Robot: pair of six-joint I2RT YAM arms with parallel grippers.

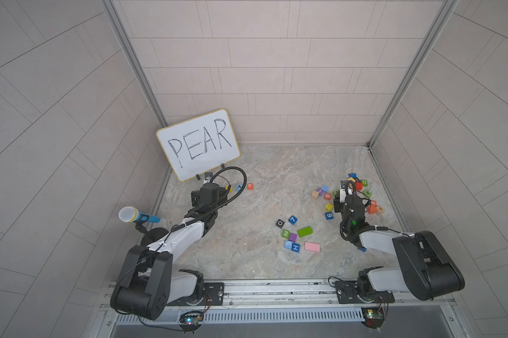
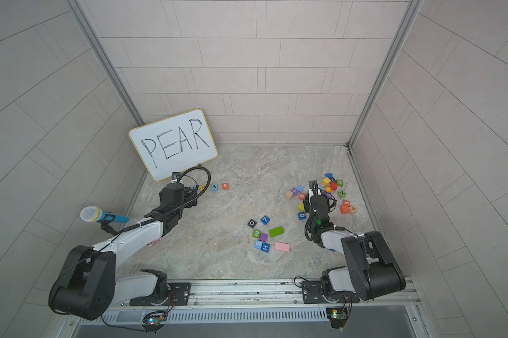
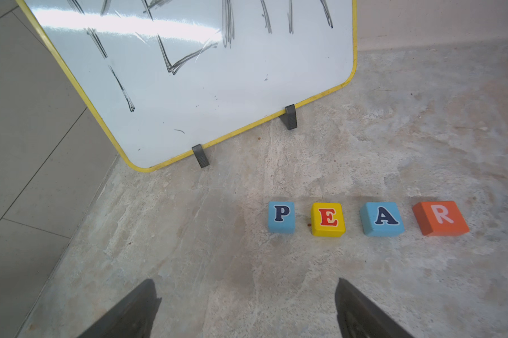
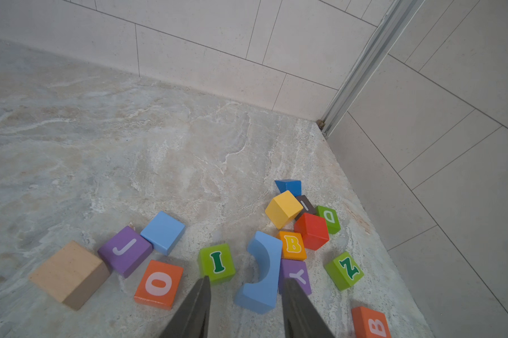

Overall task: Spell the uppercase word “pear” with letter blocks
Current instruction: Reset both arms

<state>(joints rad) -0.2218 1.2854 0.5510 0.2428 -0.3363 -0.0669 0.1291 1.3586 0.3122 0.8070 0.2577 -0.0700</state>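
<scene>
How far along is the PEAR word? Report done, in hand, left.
Done: P block, E block, A block, R block lie in a spaced row, in order, before the whiteboard. In hand: nothing; left gripper is open and empty near the row, right gripper open over the spare pile. Left: apparently nothing.

In a top view the P block point(image 2: 193, 188) and E block point(image 2: 203, 188) show only as slivers past the left wrist. The whiteboard point(image 3: 188, 87) runs off the left wrist view, leaving only the lower strokes. Of the left gripper point(image 3: 245, 280) and right gripper point(image 4: 246, 278) only finger ends show. An orange B block point(image 4: 371, 323) is cut by the edge. A dark block point(image 4: 305, 204) behind the yellow cube point(image 4: 283, 209) bears an unreadable mark. A blue block point(image 1: 362, 249) lies mostly under the right arm.
</scene>
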